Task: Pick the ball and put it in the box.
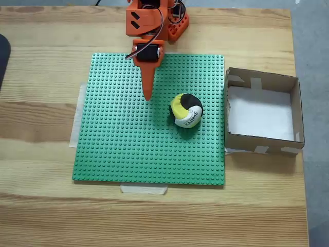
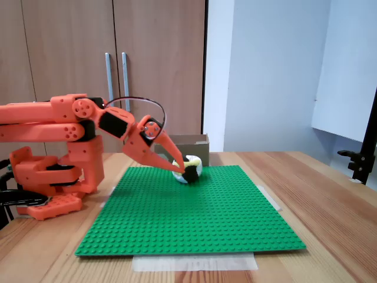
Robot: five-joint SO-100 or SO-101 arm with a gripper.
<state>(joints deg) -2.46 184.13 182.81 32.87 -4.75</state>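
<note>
While the ball [image 1: 186,110] sat ungrasped mid-frame on the green baseplate [image 1: 123,149], the jaws [image 1: 148,95] seemingly stood narrow, empty, up-left of it; the box [image 1: 295,110] at right awaited.

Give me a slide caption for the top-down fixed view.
Orange arm's closed hand hovers over the green baseplate, beside the ball; the cardboard box waits at right.

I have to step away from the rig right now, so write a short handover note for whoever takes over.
Hand: appears shut and empty, held over the green baseplate, pointing past the ball's left side and apart from it in the top-down fixed view.
Ball: sits on the baseplate, toward the box side.
Box: stands on the wooden table beside the baseplate, nothing in it.
Done: nothing yet.
Left: grasp the ball, carry it over, release it in the box.
</note>
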